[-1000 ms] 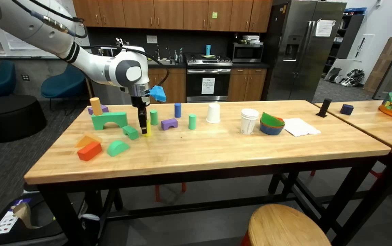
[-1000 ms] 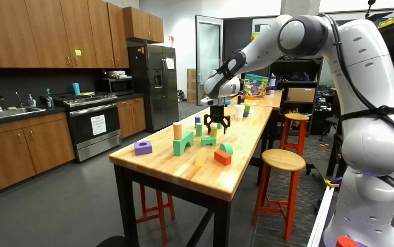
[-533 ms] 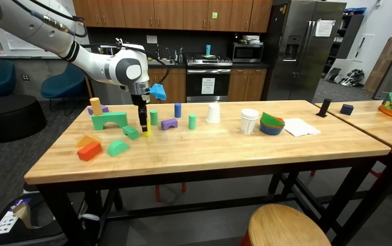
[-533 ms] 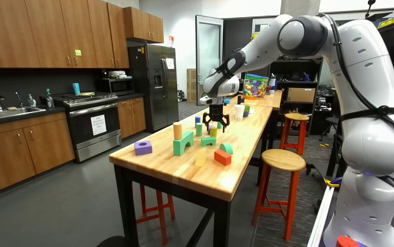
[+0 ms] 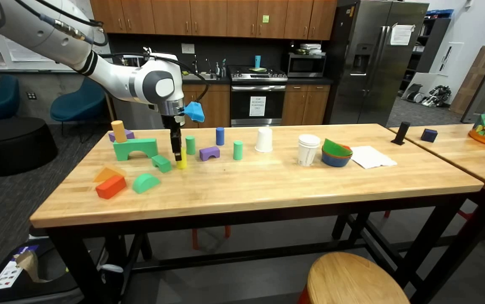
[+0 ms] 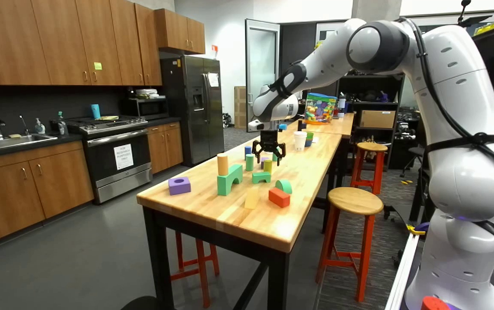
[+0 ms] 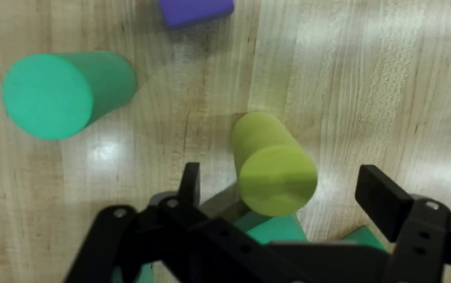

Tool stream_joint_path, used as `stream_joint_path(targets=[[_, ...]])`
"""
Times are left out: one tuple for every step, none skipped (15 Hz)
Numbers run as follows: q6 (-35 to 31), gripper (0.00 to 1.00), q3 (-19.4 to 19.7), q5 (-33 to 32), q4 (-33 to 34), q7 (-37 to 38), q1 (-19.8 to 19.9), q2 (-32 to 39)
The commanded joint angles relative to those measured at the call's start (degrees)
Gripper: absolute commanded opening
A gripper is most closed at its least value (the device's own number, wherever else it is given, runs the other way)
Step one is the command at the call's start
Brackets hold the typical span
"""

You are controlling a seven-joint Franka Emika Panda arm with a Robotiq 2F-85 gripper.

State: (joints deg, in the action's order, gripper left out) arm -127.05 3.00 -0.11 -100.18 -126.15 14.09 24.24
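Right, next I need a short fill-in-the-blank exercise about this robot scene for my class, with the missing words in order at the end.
1. The gripper is ____, not shut.
2. In the wrist view, the yellow cylinder appears ____ the two fingertips.
3. The orange cylinder stands on ____ of the large green arch.
4. The lowest bowl in the stack is coloured ____.

Missing words: open; between; top; blue.

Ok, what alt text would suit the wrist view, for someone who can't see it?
From above, a yellow cylinder stands on a wooden table, framed by an open black tool with gaps either side. A green cylinder stands at left; a purple block is cut off at the top, and green block parts show near the bottom.
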Motion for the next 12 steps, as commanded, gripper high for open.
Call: stream_joint_path(targets=[[0.5,1.00,-0.2,0.6,1.7,0.8,0.3,1.0],[0.5,1.00,-0.1,0.6,1.9,0.9,0.4,1.2],[0.7,1.00,-0.2,0.9,2.2,1.1,0.5,1.5],[0.8,1.00,-0.2,1.0,2.5,1.2,0.6,1.8],[0.9,1.00,-0.2,1.1,2.8,1.3,0.7,2.0],[0.8,1.00,-0.1,0.9,3.0,1.6,0.8,2.1],[0.8,1.00,-0.2,1.0,3.1,1.6,0.9,2.2],[0.8,1.00,-0.2,1.0,3.2,1.6,1.1,2.2],[0.7,1.00,-0.2,1.0,3.4,1.6,1.2,2.3],[0.8,0.97,-0.2,1.0,3.5,1.6,1.3,2.3],[0.8,0.80,-0.2,1.1,3.6,1.6,1.4,2.3],[0.8,0.73,-0.2,1.0,3.6,1.7,1.4,2.3]])
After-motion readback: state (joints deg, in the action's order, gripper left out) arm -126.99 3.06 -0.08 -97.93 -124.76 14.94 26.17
